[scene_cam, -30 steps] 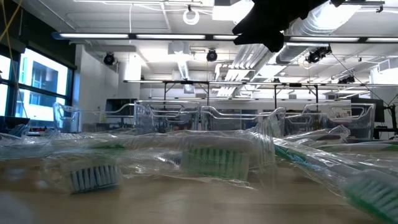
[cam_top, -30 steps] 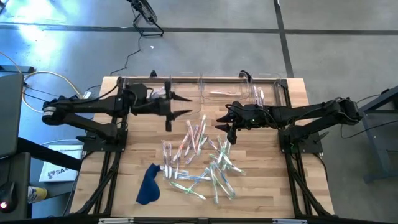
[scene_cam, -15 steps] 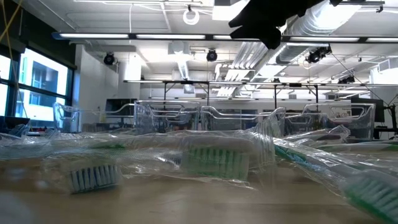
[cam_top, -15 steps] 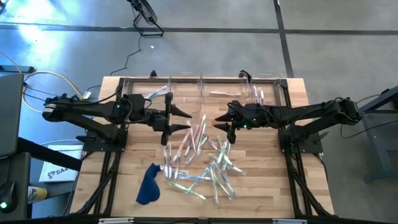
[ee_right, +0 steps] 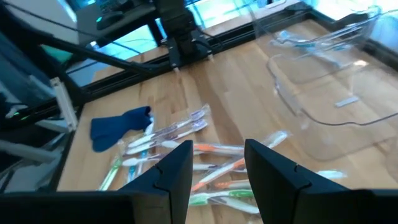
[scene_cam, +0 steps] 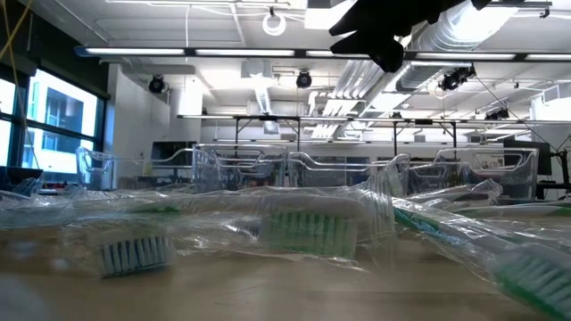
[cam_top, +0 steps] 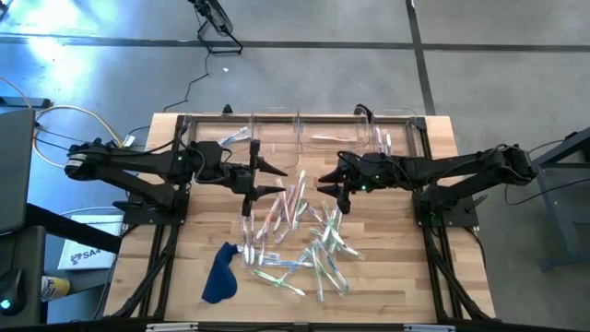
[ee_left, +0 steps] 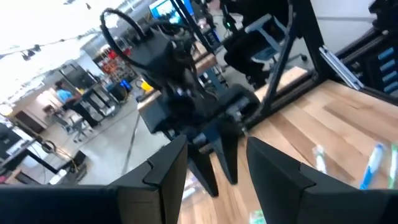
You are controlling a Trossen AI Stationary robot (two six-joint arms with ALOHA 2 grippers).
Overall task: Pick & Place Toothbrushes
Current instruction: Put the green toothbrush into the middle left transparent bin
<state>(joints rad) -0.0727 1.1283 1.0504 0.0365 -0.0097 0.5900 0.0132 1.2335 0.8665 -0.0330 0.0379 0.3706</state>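
Several wrapped toothbrushes [cam_top: 297, 229] lie in a loose pile on the middle of the wooden table; the low view shows their bristle heads [scene_cam: 308, 230] close up. My left gripper [cam_top: 279, 179] hangs open above the pile's far left end, pointing toward the table's right. My right gripper [cam_top: 324, 183] faces it from the right, open and tipped slightly down over the pile's far end. Neither holds anything. In the right wrist view the toothbrushes [ee_right: 186, 148] lie below my right gripper [ee_right: 217, 155]. The left wrist view looks past my left gripper [ee_left: 216, 152] at the other arm.
Clear plastic bins [cam_top: 304, 134] stand in a row along the table's far edge, with a few toothbrushes inside [cam_top: 237, 138]. A dark blue cloth [cam_top: 219, 272] lies near the front left. Bare wood shows at the table's near right and left.
My left gripper has swung from over the left bin toward the table's near edge, ending above the pile's far left end; its fingers keep the same gap. The right gripper has stayed in place.
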